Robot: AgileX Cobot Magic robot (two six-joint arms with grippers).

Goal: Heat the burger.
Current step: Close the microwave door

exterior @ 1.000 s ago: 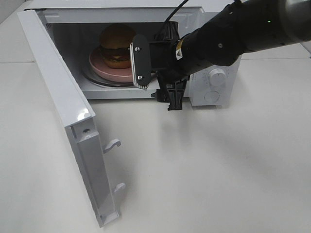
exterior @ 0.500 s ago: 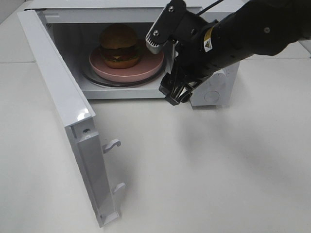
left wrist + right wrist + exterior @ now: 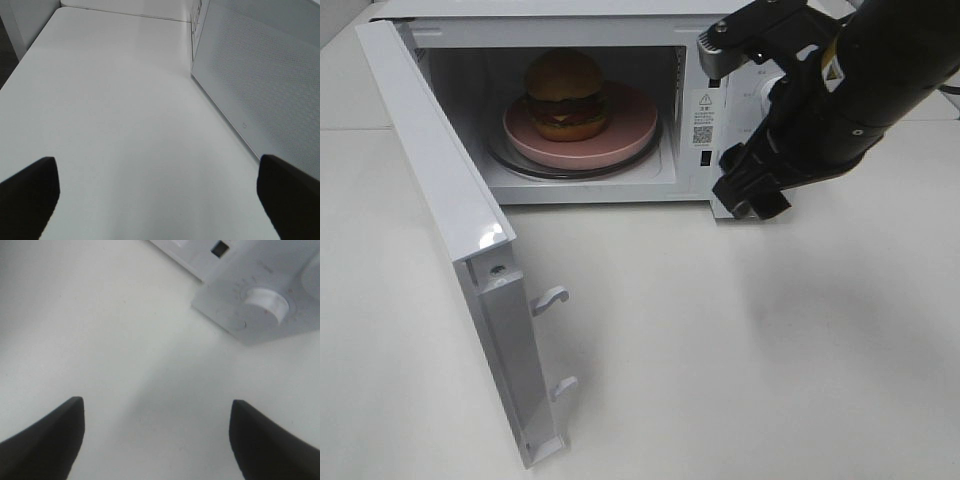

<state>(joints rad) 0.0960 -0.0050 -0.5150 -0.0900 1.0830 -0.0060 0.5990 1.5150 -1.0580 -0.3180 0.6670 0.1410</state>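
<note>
The burger (image 3: 565, 95) is set on a pink plate (image 3: 635, 130) inside the microwave (image 3: 692, 175), whose door (image 3: 440, 200) is swung wide open. The right gripper (image 3: 157, 440) is held above the table (image 3: 720, 350) near a knob (image 3: 266, 301), jaws spread and empty. The left gripper (image 3: 157, 195) is likewise spread, with nothing grasped.

Microwave (image 3: 560, 30) opening clear, open door (image 3: 440, 190) walling its left, right gripper (image 3: 735, 120) before control panel (image 3: 250, 315)
</note>
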